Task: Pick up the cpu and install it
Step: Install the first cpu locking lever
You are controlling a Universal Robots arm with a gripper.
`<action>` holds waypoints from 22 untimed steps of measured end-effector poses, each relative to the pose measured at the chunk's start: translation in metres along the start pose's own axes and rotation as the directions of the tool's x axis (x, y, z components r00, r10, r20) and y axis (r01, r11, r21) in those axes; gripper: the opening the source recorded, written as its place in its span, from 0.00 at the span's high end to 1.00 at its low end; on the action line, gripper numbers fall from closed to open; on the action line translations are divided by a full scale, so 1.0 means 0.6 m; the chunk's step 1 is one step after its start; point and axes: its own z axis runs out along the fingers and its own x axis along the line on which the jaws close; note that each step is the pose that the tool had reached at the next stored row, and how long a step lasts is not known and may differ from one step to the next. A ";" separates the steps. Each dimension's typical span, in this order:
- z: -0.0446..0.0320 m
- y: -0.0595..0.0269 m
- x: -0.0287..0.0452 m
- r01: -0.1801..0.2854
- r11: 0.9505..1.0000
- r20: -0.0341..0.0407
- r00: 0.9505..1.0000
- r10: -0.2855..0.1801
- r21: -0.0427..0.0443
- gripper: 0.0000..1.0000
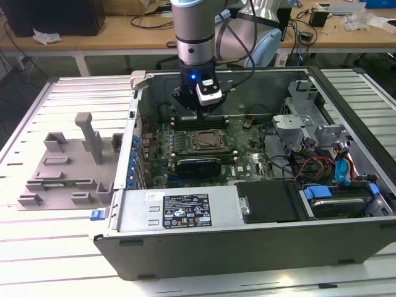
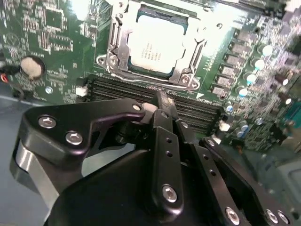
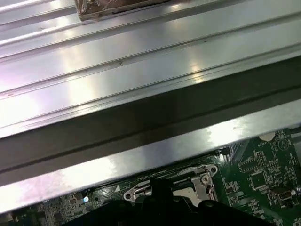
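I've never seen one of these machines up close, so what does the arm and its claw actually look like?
The arm is a thick round column in silver-grey metal with dark bands and a small blue light low down. A white block with a black face is fixed at its wrist, and black cables loop behind. The gripper is matte black, built of angular linked plates joined with shiny silver screws.

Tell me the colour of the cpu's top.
Shiny silver-grey with a dark green rim; the cpu shows best in the second wrist view.
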 end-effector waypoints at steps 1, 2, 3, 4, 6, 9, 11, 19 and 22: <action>0.001 0.000 0.000 0.039 0.999 -0.002 0.999 -0.039 0.004 0.89; 0.002 0.000 0.000 0.061 0.998 -0.003 0.998 -0.061 0.010 0.89; 0.002 0.000 0.000 0.073 0.997 -0.003 0.997 -0.073 0.015 0.89; 0.002 0.000 0.000 0.085 0.996 -0.003 0.996 -0.085 0.021 0.89; 0.003 0.000 0.000 0.123 0.992 -0.005 0.992 -0.123 0.038 0.89; 0.005 -0.008 -0.007 0.152 0.987 -0.009 0.988 -0.152 0.056 0.89; 0.005 -0.035 -0.014 0.156 0.986 -0.009 0.988 -0.156 0.057 0.89; 0.007 -0.052 -0.039 0.167 0.984 -0.012 0.986 -0.166 0.058 0.89; 0.007 -0.052 -0.039 0.167 0.984 -0.012 0.986 -0.166 0.058 0.89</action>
